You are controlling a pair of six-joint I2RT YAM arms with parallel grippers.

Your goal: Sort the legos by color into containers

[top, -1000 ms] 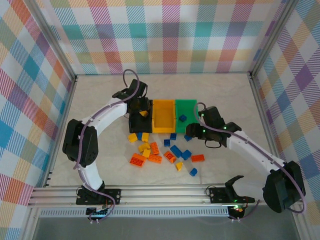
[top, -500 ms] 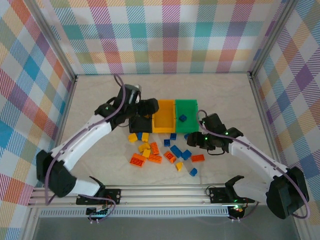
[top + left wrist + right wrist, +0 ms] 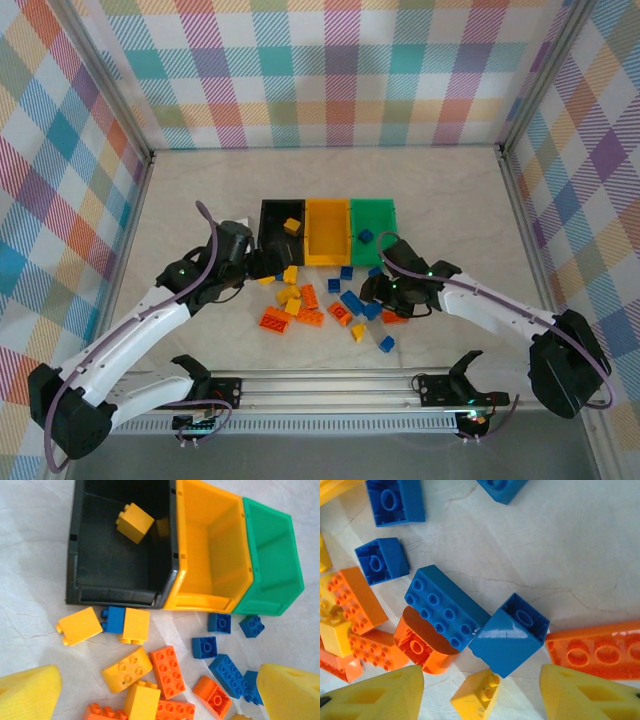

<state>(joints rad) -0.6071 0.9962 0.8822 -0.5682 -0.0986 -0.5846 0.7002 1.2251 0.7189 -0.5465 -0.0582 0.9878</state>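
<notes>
Blue brick: glossy, square, just ahead of right jaws
Right jaws: parted, empty
Left jaws: wide apart, empty

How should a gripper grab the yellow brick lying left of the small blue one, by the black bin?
From above, pinching the two long smooth sides of the yellow brick. It lies tipped, studs pointing sideways, and the small blue brick butts its other end, so those sides look freest.

The marbled table is seen from overhead; a long blue plastic brick is shared by close downward wrist views.
</notes>
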